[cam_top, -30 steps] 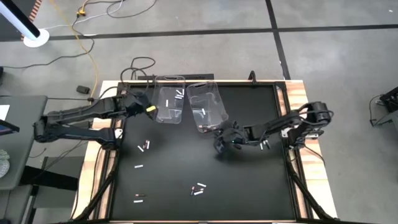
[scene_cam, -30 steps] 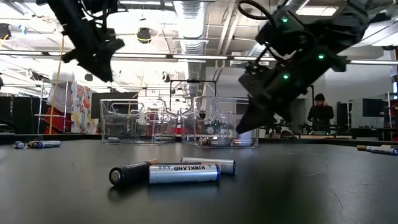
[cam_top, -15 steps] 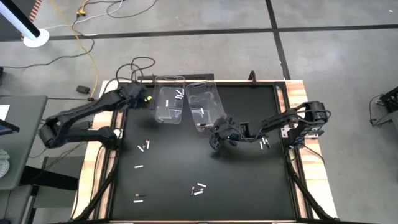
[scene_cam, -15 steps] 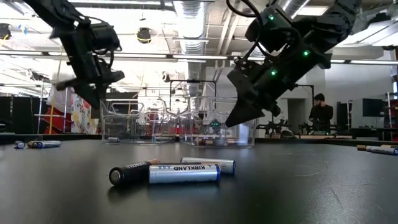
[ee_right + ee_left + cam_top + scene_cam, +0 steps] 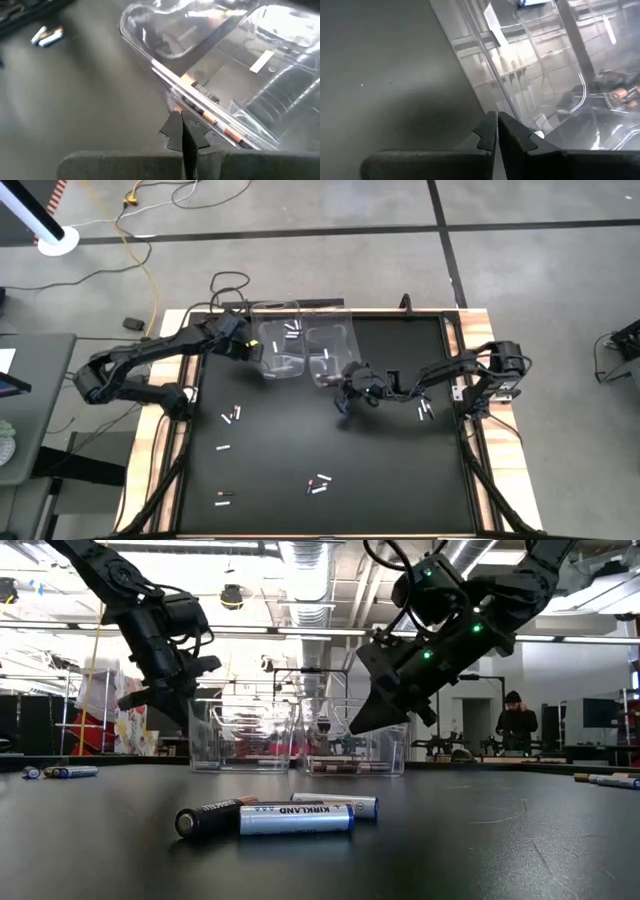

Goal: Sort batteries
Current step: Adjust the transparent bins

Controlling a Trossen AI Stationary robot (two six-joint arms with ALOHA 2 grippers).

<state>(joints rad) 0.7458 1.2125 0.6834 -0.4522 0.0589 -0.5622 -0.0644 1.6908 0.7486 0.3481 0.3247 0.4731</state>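
Note:
Two clear plastic bins stand side by side at the table's far middle. The left bin (image 5: 283, 348) and the right bin (image 5: 335, 352) each hold a few batteries. More batteries lie loose on the black mat, a trio (image 5: 275, 815) nearest the low camera and others (image 5: 232, 415) to the left. My left gripper (image 5: 250, 347) is shut at the left bin's left wall. My right gripper (image 5: 343, 396) is shut at the right bin's near wall, where dark batteries (image 5: 200, 92) lie inside. Neither gripper holds a battery. My left gripper touches the left bin's left wall (image 5: 507, 100) about halfway up with its shut fingertips (image 5: 490, 125), slanting down from the table's left. The bin stands flat on the mat. My right gripper has its shut fingertips (image 5: 176, 120) against the right bin's near wall (image 5: 172, 102), well above its foot, slanting down from the near right. That bin rests on the mat.
Loose batteries (image 5: 425, 410) also lie at the near left (image 5: 222, 498), near the middle (image 5: 318, 482) and beside the right arm. The table's wooden edge (image 5: 172, 430) runs along the left. A person (image 5: 515, 725) stands far behind the table.
My left gripper has come down and moved right to the left bin. The bin has slid toward the table's right, up close to the right bin. My right gripper has moved toward the table's left and far edge, up to the right bin's near wall.

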